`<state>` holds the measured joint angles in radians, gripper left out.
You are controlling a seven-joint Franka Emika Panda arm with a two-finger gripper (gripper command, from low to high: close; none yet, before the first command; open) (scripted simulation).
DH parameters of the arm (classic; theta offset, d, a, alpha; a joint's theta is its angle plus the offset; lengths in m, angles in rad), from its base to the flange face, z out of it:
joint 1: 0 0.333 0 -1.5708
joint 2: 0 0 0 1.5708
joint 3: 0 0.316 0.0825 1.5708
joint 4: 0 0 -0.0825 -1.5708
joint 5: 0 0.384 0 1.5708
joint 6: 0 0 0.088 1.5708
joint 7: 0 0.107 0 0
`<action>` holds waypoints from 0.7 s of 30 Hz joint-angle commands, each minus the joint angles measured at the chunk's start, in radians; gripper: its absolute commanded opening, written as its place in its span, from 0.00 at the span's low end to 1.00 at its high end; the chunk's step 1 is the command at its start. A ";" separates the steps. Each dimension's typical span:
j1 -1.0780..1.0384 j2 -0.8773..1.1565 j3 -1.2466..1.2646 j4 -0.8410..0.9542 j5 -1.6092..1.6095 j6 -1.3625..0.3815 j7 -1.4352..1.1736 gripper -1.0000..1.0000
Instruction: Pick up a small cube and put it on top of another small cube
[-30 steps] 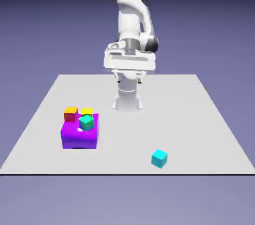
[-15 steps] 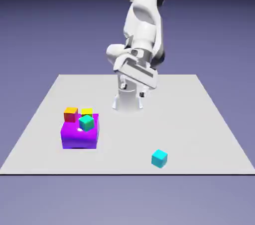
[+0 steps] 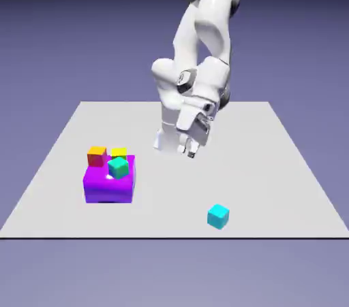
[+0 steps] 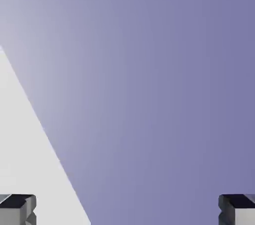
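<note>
Swung round and tipped since the earlier frame: the arm [image 3: 204,84] has brought its gripper [image 3: 189,153] lower and nearer the camera, turned from its broadside pose. Cubes and block unchanged, no visible shift. Fingers wide apart, nothing between them; in the hand view each tip sits far out at its own side, with only backdrop and a pale wedge of table [image 4: 25,169] beyond.

Target, presumably: bright cyan cube [image 3: 218,216], alone on the table [image 3: 272,176], near the front edge, toward the exterior view's right. Corner turned to the camera, so its sides sit oblique to the table edge. Handling, as a guess: light, stiff, not fragile; smooth plain faces, maybe a bit slippery. Best hold: two opposite side faces, around mid-height, fingers squared to them. A grab across corners would likely spin it or squirt it out.

Relative to the fingers: cube well apart from them, closer to the camera, below, slightly toward the exterior view's right. Not visible in the hand view, so the hand likely needs re-aiming before any descent.

Other small cubes, green-teal [image 3: 118,167], orange-red [image 3: 97,156] and yellow [image 3: 119,153], are grouped at the purple block [image 3: 110,185], exterior view's left. Which one is the stacking base, can't tell. Pick not begun, by the look of it.
</note>
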<state>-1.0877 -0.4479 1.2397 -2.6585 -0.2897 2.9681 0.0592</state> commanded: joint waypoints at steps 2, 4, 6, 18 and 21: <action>-0.064 0.007 0.073 0.009 -0.017 -0.004 -0.040 0.50; -0.129 0.014 0.145 0.018 -0.034 -0.008 -0.080 0.50; -0.193 0.021 0.217 0.027 -0.051 -0.012 -0.120 0.50; -0.579 0.064 0.652 0.080 -0.152 -0.036 -0.359 0.50; -0.675 0.075 0.761 0.093 -0.178 -0.042 -0.419 0.50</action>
<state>-1.7629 -0.3729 2.0007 -2.5655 -0.4676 2.9258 -0.3594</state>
